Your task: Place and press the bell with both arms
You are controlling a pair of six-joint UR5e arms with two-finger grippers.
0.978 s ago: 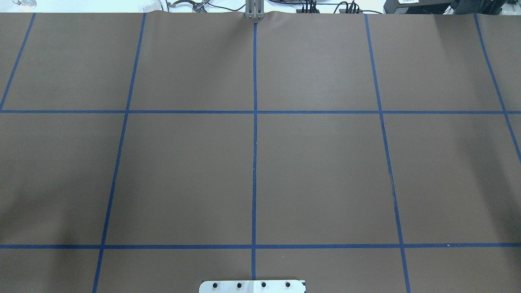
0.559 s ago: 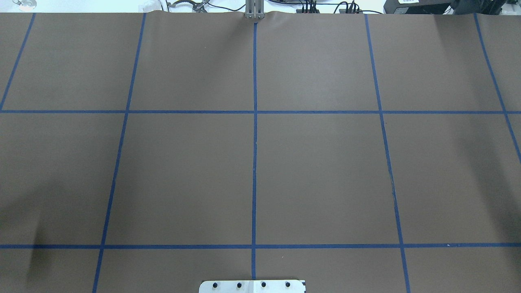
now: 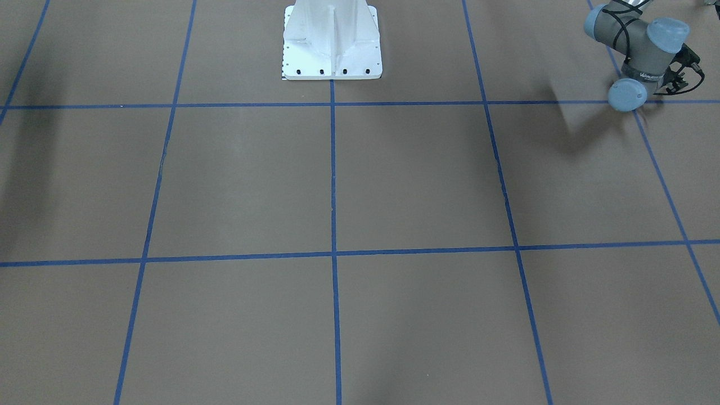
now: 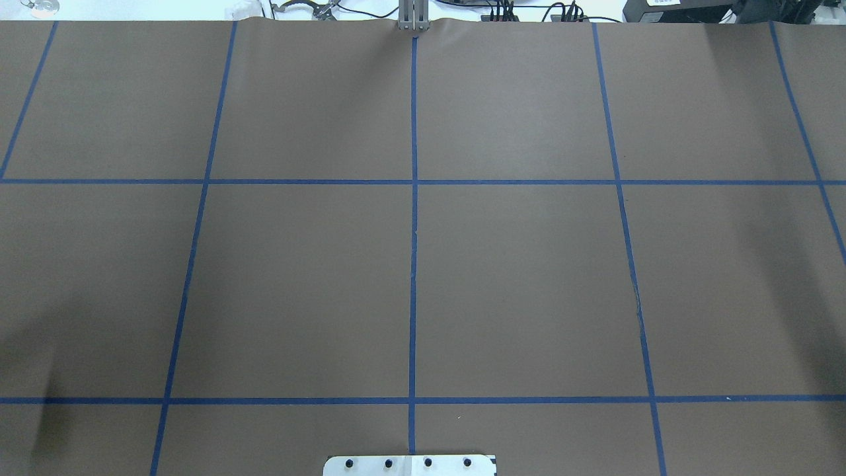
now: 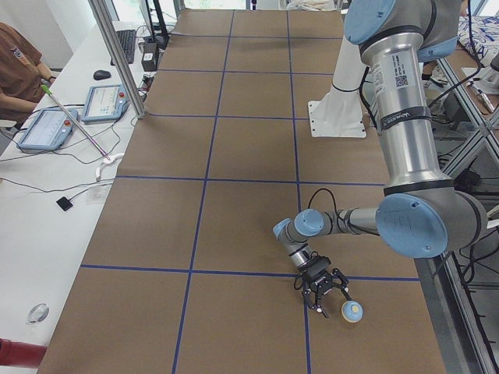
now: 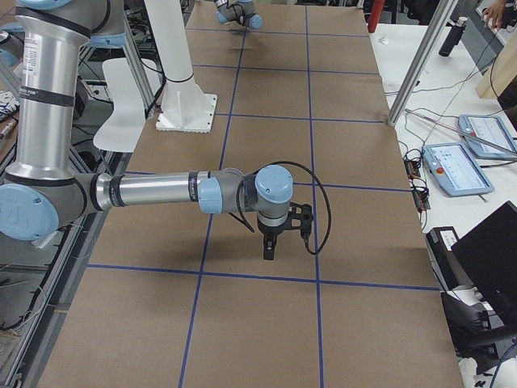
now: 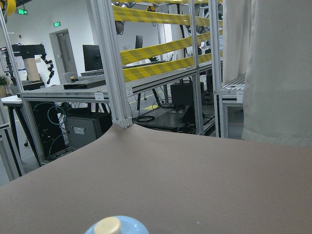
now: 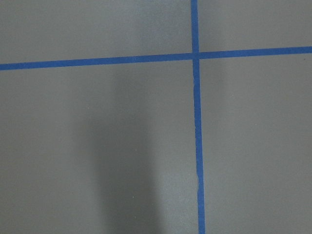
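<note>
Bright, even room light lies on my matte brown surface [image 4: 529, 264]. A soft grey shadow spreads beside my left arm [image 3: 641, 53], and a broad, fuzzy-edged one darkens my right wrist view.

We see the bench [image 4: 529, 264] open across its middle squares, with room to pass from either side. The pedestal [image 3: 332, 42] stands at the robot's edge. The left arm [image 5: 351, 220] lies low over one end, with the bell [image 5: 352, 312] just beside its tip. The right arm [image 6: 153, 192] is raised over the other end.
</note>
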